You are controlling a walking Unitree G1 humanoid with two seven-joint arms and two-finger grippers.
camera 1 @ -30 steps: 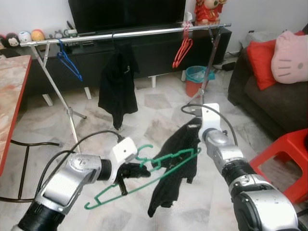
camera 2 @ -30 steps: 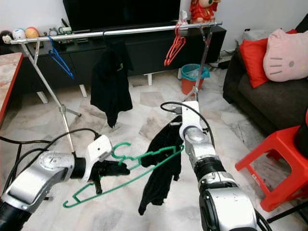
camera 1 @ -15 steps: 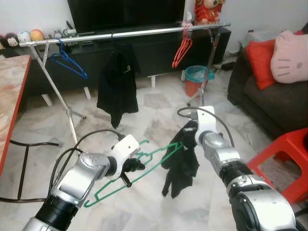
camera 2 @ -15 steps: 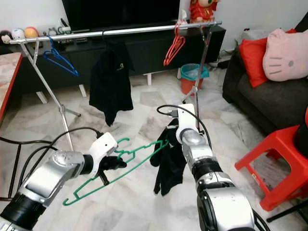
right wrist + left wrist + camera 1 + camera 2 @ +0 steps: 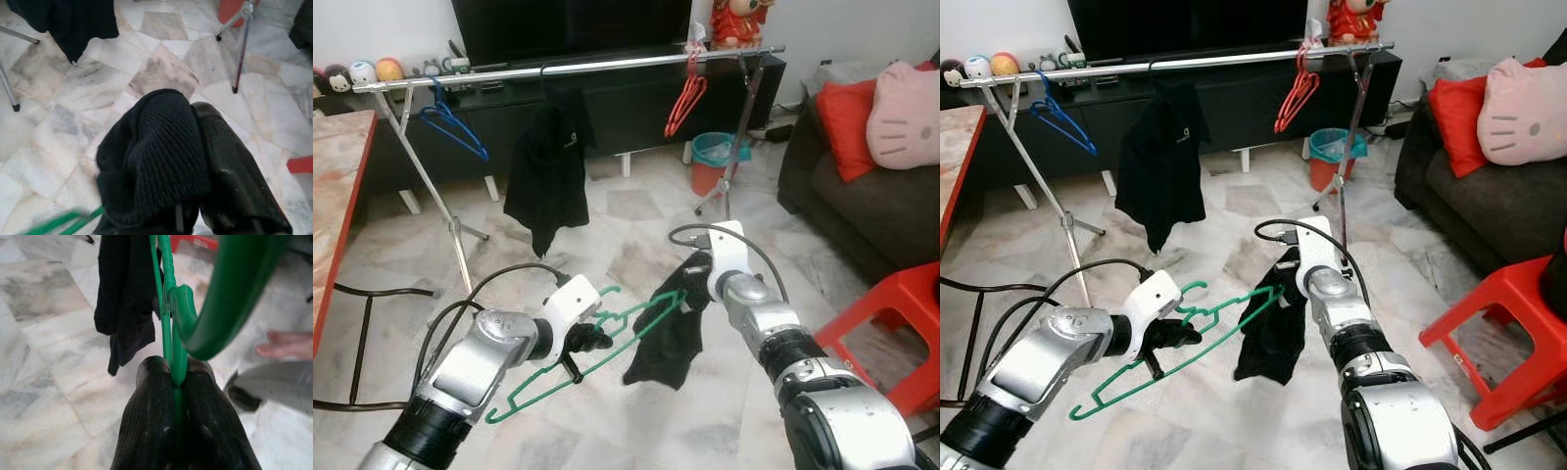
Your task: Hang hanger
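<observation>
A green plastic hanger [image 5: 607, 338] is held low over the floor, tilted, with my left gripper [image 5: 579, 343] shut on its neck just below the hook [image 5: 195, 313]. A black knit garment [image 5: 668, 328] hangs off the hanger's far end. My right gripper [image 5: 695, 279] is shut on the garment's top, and the cloth [image 5: 156, 147] bunches over one finger. Beyond them stands a silver clothes rail [image 5: 587, 67].
On the rail hang a blue hanger [image 5: 450, 122], a black shirt [image 5: 548, 166] and a red hanger [image 5: 685, 98]. A teal-and-red bin [image 5: 713, 162] stands behind it. A dark sofa [image 5: 862, 196] and red stool [image 5: 901, 313] are right, a table [image 5: 337, 186] left. A person's foot [image 5: 288, 343] is nearby.
The hanger and garment are at about the same height as a second ago. The garment's hem has since swung out to the left, and the blue hanger swung on the rail.
</observation>
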